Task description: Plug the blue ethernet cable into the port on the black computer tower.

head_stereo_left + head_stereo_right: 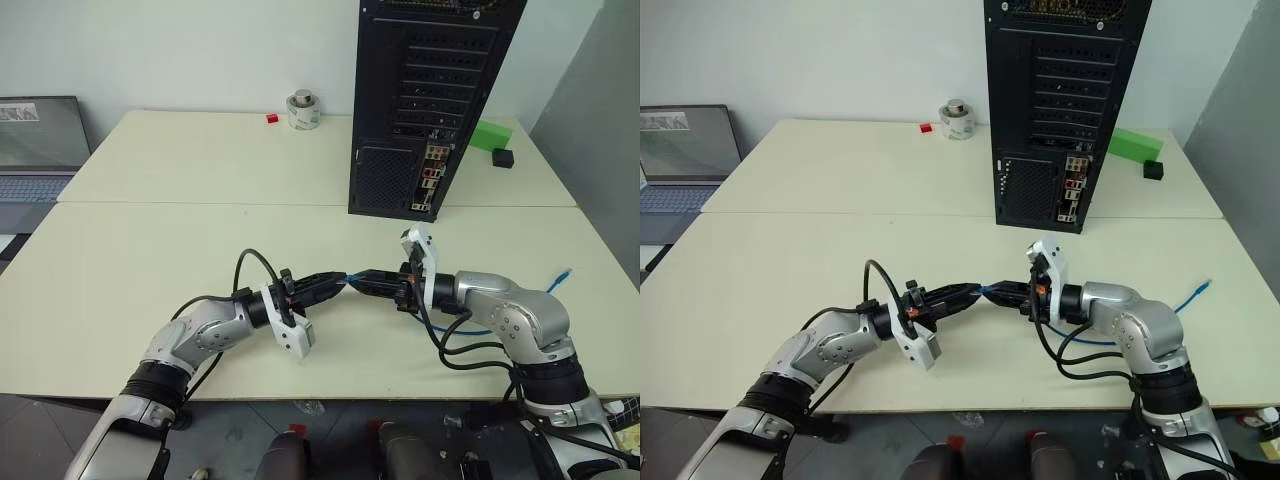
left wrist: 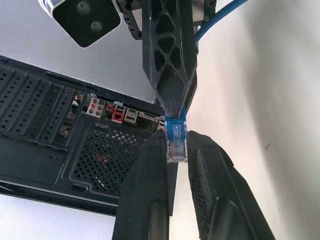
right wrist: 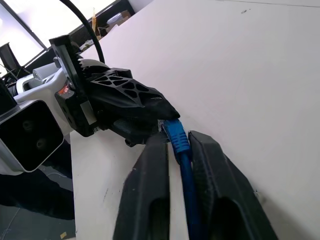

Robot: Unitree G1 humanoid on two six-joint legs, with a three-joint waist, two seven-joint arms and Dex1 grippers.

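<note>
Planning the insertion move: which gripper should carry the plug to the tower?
Probably right. The right gripper grips the blue ethernet cable behind its plug and sits below the black computer tower ports; the left gripper pinches the plug tip.

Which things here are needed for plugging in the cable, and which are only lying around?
Needed:
- blue ethernet cable
- black computer tower
- left hand and right hand, both shut on the cable

Lying around:
- laptop
- tape roll
- small red piece
- green block
- small black block
</note>
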